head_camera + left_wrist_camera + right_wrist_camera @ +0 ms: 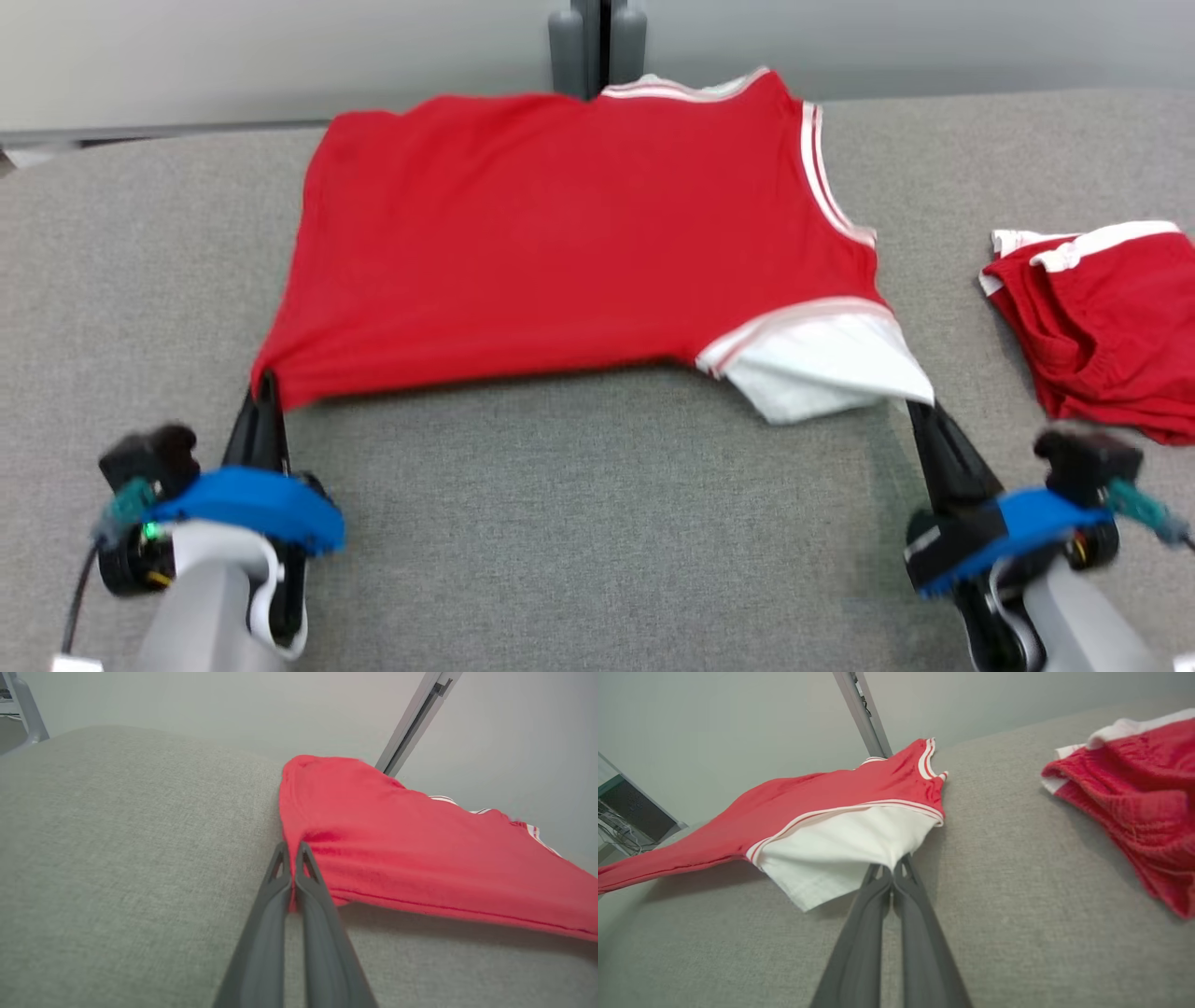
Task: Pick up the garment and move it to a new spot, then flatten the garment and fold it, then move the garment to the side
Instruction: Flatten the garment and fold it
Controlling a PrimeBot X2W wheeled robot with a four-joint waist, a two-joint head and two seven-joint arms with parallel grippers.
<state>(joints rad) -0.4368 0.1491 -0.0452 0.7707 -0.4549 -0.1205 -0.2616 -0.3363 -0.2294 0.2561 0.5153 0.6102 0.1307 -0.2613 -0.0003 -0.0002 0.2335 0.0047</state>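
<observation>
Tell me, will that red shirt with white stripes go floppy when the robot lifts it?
Probably floppy: the red cloth shirt with white stripes is pinched at two corners by the left gripper and right gripper, and its white flap droops. Likely light too, since two small pinches hold its edge up.

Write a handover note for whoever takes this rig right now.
Left end effector: shut on the near left corner of the red jersey.
Right end effector: shut on its near right corner, the white sleeve.
Near edge lifted off the grey surface, stretched between both arms; red shorts lie to the right.
Done: garment grasped. Left: lay flat, fold, move aside.
</observation>
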